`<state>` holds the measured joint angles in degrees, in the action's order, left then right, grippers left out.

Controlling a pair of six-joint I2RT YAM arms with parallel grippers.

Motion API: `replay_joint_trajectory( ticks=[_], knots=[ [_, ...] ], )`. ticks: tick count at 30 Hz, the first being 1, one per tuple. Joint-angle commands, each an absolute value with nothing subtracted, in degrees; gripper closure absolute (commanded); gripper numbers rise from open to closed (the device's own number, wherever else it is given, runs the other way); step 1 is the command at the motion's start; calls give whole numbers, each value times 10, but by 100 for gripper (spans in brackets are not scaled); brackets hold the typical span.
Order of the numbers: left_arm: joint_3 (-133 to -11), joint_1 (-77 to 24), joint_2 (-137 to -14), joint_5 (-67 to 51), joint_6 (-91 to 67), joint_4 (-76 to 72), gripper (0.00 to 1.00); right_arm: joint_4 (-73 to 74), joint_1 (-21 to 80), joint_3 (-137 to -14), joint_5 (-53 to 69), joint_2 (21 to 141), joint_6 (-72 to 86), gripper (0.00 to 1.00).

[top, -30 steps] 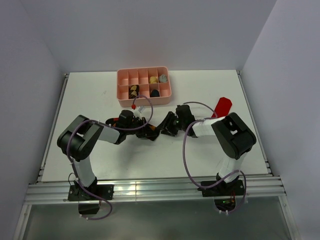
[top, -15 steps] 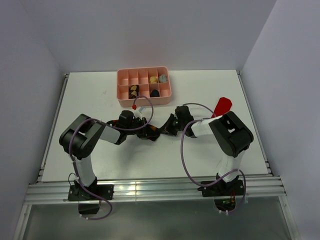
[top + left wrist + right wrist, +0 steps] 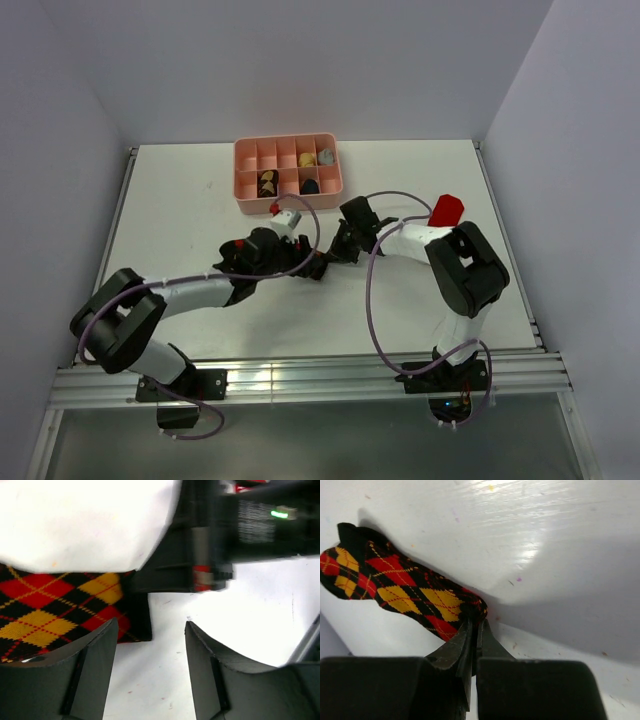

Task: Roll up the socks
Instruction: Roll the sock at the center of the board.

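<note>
Since a second ago the left arm (image 3: 170, 295) has swung its elbow out low to the left and now lies stretched along the table (image 3: 180, 200). Its left gripper (image 3: 150, 630) has let go: the two fingers (image 3: 95, 675) stand apart with only bare table between them. The right gripper (image 3: 476, 621) has meanwhile clamped down and is pinching the right end of the argyle sock (image 3: 405, 590), its tips pressed together on a bunched fold of fabric.

That sock, black with red and yellow diamonds, lies flat on the table at mid-depth, between the two grippers. From above we can hardly find it; the grippers hide all but a dark sliver. In the left wrist view it sits to the left, cut off by the frame edge and partly behind the left finger, not touching the inner faces. A blurred white shape across the top of that view we cannot identify.

The red sock (image 3: 446, 209) lies to the right, near the right arm (image 3: 465, 270), which covers its near end. The pink tray (image 3: 238, 175) stands at the far side; what its compartments hold is too small to make out.
</note>
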<state>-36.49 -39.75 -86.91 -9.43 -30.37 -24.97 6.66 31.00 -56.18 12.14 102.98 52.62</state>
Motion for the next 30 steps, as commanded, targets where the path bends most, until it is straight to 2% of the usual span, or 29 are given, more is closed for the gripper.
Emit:
replay_joint_trajectory(
  ticks=[1, 8, 15, 23, 30],
  knots=[
    [-371, -461, -837, 103, -207, -217, 38, 163, 316, -598, 77, 1010, 507, 100],
    [-381, -605, -882, 280, -83, -258, 41, 215, 316, -627, 67, 1012, 505, 100],
    [-428, -674, -988, 387, 29, -276, 40, 222, 316, -630, 71, 1011, 504, 100],
    [-491, -689, -1059, 422, 62, -242, 41, 221, 316, -626, 76, 1011, 504, 100],
    [-526, -689, -1098, 421, 31, -164, 47, 224, 316, -630, 79, 1013, 503, 100]
  ],
)
